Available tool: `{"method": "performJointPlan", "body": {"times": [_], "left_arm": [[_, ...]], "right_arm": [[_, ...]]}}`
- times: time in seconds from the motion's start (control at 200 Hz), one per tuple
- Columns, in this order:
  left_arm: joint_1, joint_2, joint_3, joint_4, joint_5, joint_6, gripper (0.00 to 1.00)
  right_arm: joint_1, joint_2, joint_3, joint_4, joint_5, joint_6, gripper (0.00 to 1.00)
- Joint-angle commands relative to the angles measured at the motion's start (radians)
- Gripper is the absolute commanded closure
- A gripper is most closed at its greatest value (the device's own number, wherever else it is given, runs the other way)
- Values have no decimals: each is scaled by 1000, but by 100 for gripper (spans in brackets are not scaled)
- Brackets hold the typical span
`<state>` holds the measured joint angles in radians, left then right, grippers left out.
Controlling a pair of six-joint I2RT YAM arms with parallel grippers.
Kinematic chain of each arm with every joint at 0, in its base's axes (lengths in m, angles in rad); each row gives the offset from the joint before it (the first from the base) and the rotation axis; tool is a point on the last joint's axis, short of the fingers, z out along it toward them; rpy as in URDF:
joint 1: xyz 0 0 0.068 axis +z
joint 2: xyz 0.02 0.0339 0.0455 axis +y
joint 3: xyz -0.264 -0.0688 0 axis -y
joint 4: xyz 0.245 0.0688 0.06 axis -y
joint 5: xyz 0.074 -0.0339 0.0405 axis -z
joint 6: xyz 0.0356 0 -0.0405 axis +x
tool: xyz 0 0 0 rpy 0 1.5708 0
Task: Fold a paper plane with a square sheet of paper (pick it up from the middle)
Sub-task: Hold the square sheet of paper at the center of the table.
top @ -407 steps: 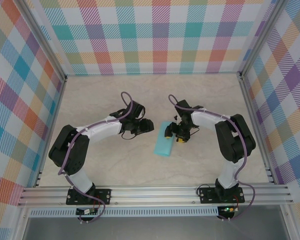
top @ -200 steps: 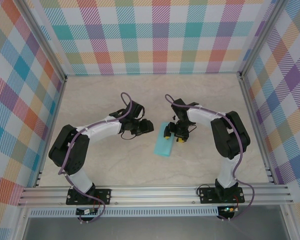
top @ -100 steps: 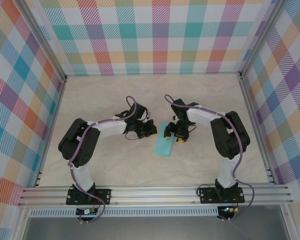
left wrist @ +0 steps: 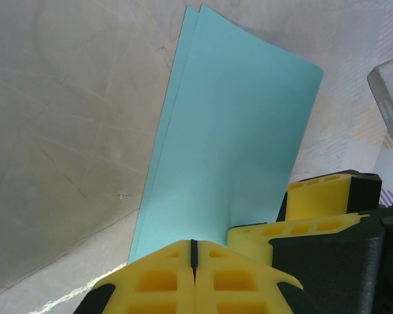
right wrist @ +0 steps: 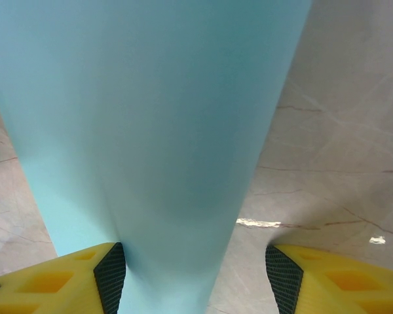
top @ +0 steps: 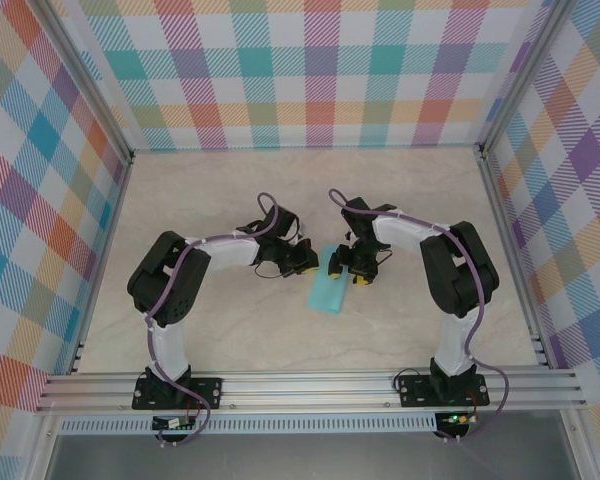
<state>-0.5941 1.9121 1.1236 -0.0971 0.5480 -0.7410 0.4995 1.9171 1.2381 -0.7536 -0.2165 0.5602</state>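
Here, the folded sheet lay between the two pincers.
The square sheet of paper (top: 326,291), doubled over into a narrow strip, rested mid-worktop (top: 220,330) between the arms. The left pincer (left wrist: 193,247) was fully closed, its yellow fingers pressed together at the sheet's near edge; whether any paper was caught between them could not be told. The right pincer (right wrist: 190,261) stood partly open astride one edge of the strip, one finger over the paper, the other apart from it.
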Motion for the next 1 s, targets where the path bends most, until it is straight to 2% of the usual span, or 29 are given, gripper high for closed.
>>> {"method": "performJointPlan", "body": {"times": [0.0, 0.405, 0.715, 0.825, 0.995], "left_arm": [[-6, 31, 28, 12, 31, -4, 100], [-23, 100, 64, -5, 38, 3, 100], [-28, 140, 56, -113, -50, 61, 100], [-29, 142, 34, -117, -75, 70, 100], [-30, 149, 7, -104, -71, 72, 100]], "right_arm": [[11, 76, -37, -30, 55, -10, 37], [12, 86, -51, -16, 51, -2, 37], [11, 59, -52, -5, 42, 4, 35], [11, 5, -55, 23, 30, 14, 34], [5, -215, -115, 121, 40, 45, 26]]}}
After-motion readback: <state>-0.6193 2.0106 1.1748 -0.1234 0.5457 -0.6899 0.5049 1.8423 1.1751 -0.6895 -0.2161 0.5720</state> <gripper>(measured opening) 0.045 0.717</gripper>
